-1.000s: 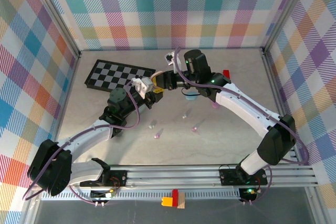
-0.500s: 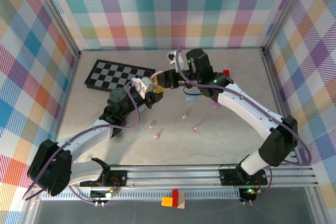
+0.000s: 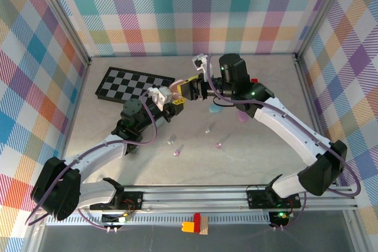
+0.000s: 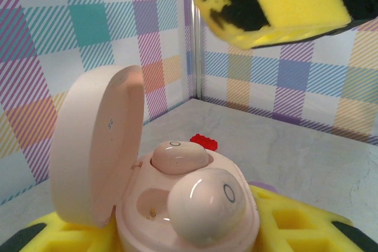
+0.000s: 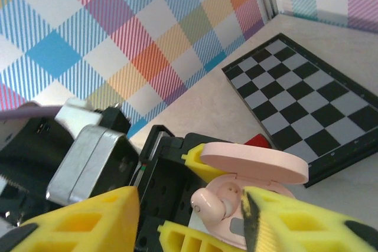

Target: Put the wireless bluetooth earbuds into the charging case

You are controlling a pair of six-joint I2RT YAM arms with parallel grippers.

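Note:
My left gripper [image 3: 171,101] is shut on the pink charging case [image 4: 195,222], whose lid [image 4: 97,151] stands open. One pink earbud [image 4: 179,156] sits in the far slot. A second pink earbud [image 4: 208,206] rests over the near slot, tilted and sticking up; it also shows beside the lid hinge [image 5: 208,202]. My right gripper [image 3: 192,89] hovers just above the case, open, its yellow pads [image 5: 77,222] either side of that bud without touching it. Several loose earbuds [image 3: 208,128] lie on the table.
A black-and-white chessboard [image 3: 133,85] lies at the back left. A blue case [image 3: 214,109] and a purple case [image 3: 242,118] sit under the right arm. A small red brick [image 3: 254,79] is by the back wall. Plaid walls close three sides.
The right gripper's jaws have spread apart and its wrist has pulled back to the right, leaving the second pink earbud on the case. The left arm has held still.

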